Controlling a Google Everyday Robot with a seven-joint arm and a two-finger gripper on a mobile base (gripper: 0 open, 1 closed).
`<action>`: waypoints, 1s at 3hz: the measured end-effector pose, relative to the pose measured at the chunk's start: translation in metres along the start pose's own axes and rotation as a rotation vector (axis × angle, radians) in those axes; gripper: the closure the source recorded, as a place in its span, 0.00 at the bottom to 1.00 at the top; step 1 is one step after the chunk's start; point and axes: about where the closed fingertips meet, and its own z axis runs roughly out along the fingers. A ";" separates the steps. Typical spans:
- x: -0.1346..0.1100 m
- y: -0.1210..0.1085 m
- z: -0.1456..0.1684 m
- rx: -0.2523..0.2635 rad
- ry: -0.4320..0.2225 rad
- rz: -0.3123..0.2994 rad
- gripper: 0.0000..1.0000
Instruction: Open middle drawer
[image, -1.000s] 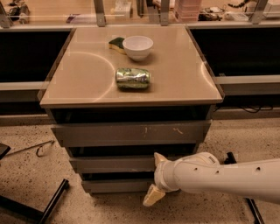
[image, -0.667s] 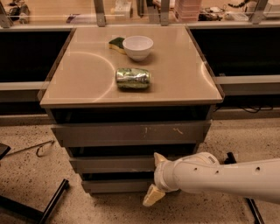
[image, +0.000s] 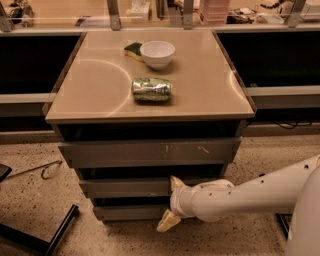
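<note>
The middle drawer (image: 125, 188) is a plain grey flat front, set between the larger scratched top front (image: 150, 152) and the smallest bottom front (image: 127, 213). It looks closed, or nearly so, with a dark gap above it. My gripper (image: 171, 202) is at the right part of the cabinet front, on a white arm reaching in from the right. It is open. Its upper cream fingertip (image: 176, 182) is at the middle drawer's front. Its lower fingertip (image: 167, 221) hangs below the bottom front near the floor.
On the tan cabinet top (image: 90, 95) lie a green can (image: 151, 89) on its side, a white bowl (image: 157, 53) and a sponge (image: 133, 49). Speckled floor surrounds the cabinet. A black chair leg (image: 55, 232) and a cable (image: 35, 171) are at the left.
</note>
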 end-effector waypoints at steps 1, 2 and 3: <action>0.001 -0.001 0.007 -0.003 -0.003 0.001 0.00; 0.007 -0.014 0.023 0.025 -0.011 0.019 0.00; 0.018 -0.034 0.040 0.065 -0.005 0.040 0.00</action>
